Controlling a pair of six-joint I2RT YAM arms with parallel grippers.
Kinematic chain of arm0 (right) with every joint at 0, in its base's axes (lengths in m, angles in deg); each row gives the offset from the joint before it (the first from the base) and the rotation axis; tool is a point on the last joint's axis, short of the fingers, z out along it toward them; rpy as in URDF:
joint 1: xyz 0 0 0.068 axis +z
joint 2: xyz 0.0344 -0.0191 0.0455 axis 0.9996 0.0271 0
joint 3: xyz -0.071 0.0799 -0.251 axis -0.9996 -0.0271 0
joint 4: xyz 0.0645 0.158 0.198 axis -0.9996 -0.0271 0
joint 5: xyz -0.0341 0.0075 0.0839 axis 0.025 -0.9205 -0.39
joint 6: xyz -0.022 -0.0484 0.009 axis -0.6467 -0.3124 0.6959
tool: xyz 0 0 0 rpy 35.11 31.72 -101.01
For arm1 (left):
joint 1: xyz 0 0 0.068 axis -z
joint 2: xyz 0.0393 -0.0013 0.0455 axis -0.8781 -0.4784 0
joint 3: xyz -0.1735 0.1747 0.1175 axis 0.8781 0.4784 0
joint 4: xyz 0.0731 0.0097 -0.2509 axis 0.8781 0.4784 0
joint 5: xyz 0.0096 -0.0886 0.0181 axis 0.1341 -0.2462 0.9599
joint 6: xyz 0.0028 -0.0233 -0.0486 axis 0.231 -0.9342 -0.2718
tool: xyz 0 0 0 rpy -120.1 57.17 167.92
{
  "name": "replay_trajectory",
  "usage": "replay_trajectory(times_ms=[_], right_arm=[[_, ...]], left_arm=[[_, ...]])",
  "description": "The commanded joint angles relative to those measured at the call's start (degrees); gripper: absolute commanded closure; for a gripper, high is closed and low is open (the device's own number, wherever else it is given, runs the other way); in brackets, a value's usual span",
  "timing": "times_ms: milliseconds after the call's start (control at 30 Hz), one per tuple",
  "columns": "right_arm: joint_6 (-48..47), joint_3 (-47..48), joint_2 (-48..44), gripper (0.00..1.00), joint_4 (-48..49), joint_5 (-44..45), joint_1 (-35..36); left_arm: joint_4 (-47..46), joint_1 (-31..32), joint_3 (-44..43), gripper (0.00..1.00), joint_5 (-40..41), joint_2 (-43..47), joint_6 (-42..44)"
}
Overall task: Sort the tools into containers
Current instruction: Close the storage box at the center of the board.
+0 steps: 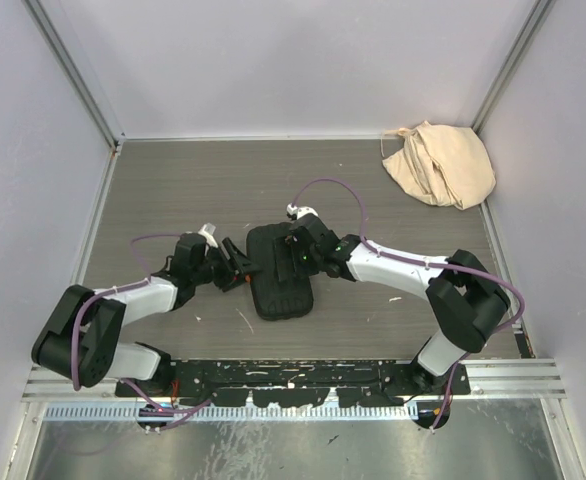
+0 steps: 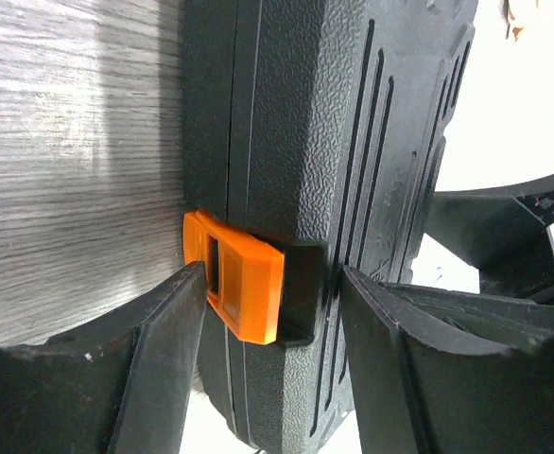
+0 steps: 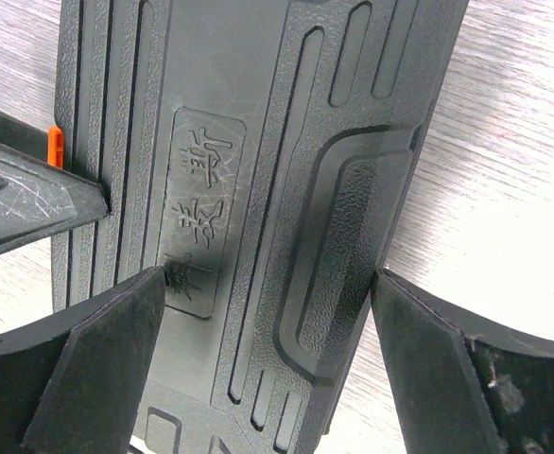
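Observation:
The black ribbed tool case (image 1: 278,272) lies closed on the table between my two grippers. Its orange latch (image 2: 244,286) sits on its left edge, and a sliver of the latch shows in the right wrist view (image 3: 56,147). My left gripper (image 1: 235,266) is closed on the latch edge of the case (image 2: 353,142), one finger (image 2: 168,350) by the latch and the other over the lid. My right gripper (image 1: 299,250) is open above the lid (image 3: 258,161), one finger (image 3: 447,369) at the case's right edge. No loose tools show.
A crumpled beige cloth bag (image 1: 439,164) lies at the far right corner. Grey walls close the table on the left, back and right. The arm bases and a metal rail (image 1: 293,378) run along the near edge.

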Motion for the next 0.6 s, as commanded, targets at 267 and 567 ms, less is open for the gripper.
replay_trajectory(times_ms=[267,567], right_arm=[[0.1,1.3,1.7,0.08,0.7,-2.5,0.6],[0.2,1.3,2.5,0.08,1.1,-2.9,0.6]], left_arm=[[1.1,1.1,-3.0,0.47,0.8,0.6,0.7],[13.3,1.5,-6.5,0.57,4.4,5.9,4.7]])
